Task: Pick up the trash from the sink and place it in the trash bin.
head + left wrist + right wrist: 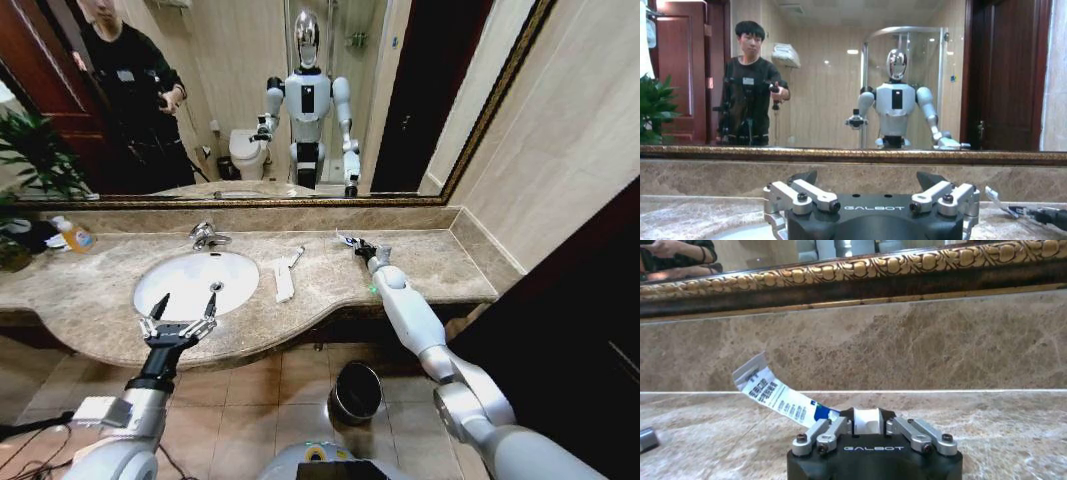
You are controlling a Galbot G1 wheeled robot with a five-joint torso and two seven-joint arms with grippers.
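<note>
Right gripper (358, 246) is out over the marble counter (440, 262) near the mirror wall, well right of the sink (190, 280). Its jaws are pinched narrow on one end of a white sachet (777, 395); the printed free end curls up and away, unsupported. Left gripper (180, 316) hovers at the near rim of the sink, fingers spread wide, holding nothing.

Long white packet (284, 273) lies on the counter just right of the basin, with a thin white stick (293, 258) angled beside it. Trash bin (357, 391) sits on the floor below the counter edge, between the two arms.

Risks, as judged:
- The hold is on the sachet's edge only; a quick swing could let it slip out and fall short of the bin.
- The bin mouth is small and low; a release from counter height could let the light sachet flutter wide.
- The bin sits under the counter lip, so the forearm may knock that edge on the way down.

The right wrist view shows the clamp and the sachet's print. The head view gives the bin, basin and remaining litter. The left wrist view shows its open fingers against the mirror.
</note>
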